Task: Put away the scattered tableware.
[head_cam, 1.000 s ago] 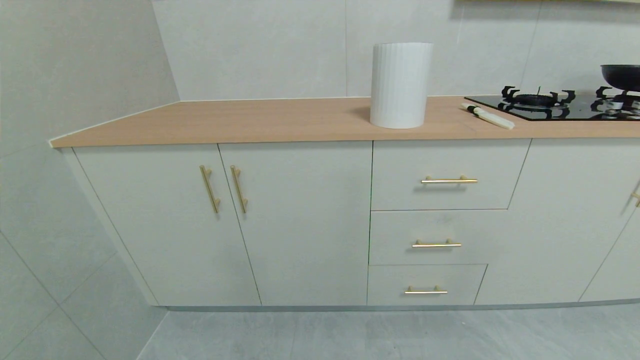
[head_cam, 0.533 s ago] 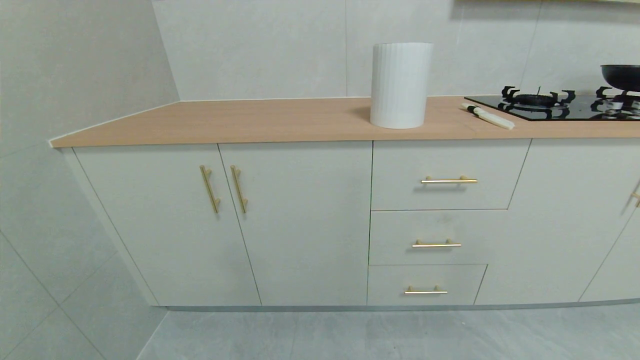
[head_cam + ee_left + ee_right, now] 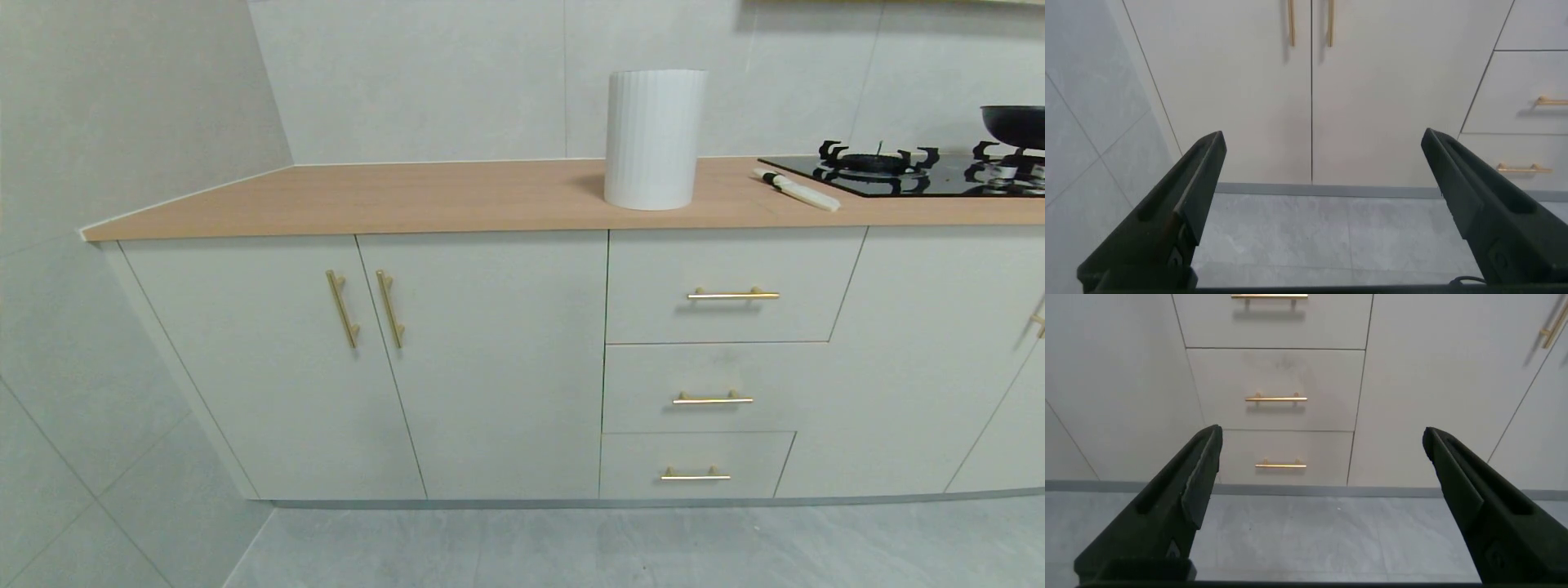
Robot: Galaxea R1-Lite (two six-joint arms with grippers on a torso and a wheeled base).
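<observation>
On the wooden counter, a pale slender utensil lies flat between the white ribbed holder and the hob.

The utensil lies just beside the hob's edge and apart from the holder; a dark band crosses it near its far end, and I cannot tell what kind of utensil it is. It looks light, stiff and smooth, so likely slippery. It also sits low on the surface, so a pinch across its narrow sides near mid-length should keep it from pivoting. The tall holder could tip if nudged. The left gripper faces the double doors and the right gripper faces the drawers. Both hang low, with jaws spread wide and nothing between them.
</observation>
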